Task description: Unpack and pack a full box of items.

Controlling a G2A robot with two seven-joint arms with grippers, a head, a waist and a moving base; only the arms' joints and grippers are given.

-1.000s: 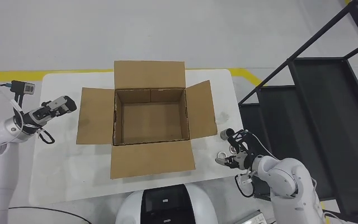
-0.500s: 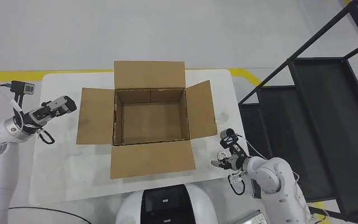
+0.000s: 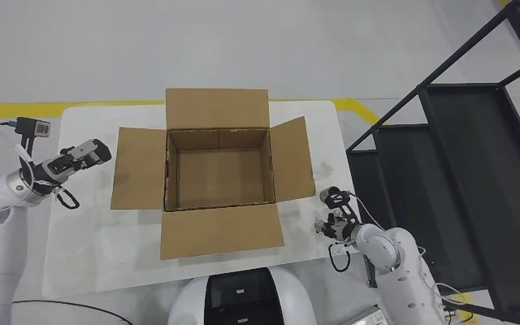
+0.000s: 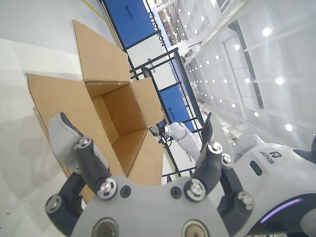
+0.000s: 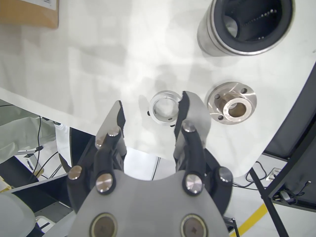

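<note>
Mid-table on the white round-cornered table (image 3: 89,236): brown cardboard box (image 3: 219,175), upright, all 4 flaps folded outward. Leaves bare strips of tabletop along the left side, the right side and the near edge; comes close to the far edge with its back flap. Off the table's right side, black metal stair frame (image 3: 439,146).

Left gripper (image 3: 97,151) over the table's left margin, beside the box's left flap and apart from it. Seen from its own wrist, left gripper (image 4: 137,134) spread wide, holding nothing, facing the box mouth.

Right gripper (image 3: 329,228) at the table's near right corner, just inside the rounded edge, well apart from the box body. Seen from its own wrist, right gripper (image 5: 151,112) spread to a middling gap, gripping nothing, low over a small silver metal ring (image 5: 163,110). Lies flat between the 2 fingers, against 1 pad (image 5: 182,109) or nearly so, clear of the other. Just outside that same finger: flanged metal bushing with a brass-coloured bore (image 5: 231,109), flat on the table, near the edge. Farther in from the edge: large steel cylinder with a black-lined bore (image 5: 246,18), standing on end.

Contact between ring and pad hard to judge. From above, ring and bushing too small and too covered by the gripper to make out. In the right wrist view, box cut down to 1 labelled corner.
</note>
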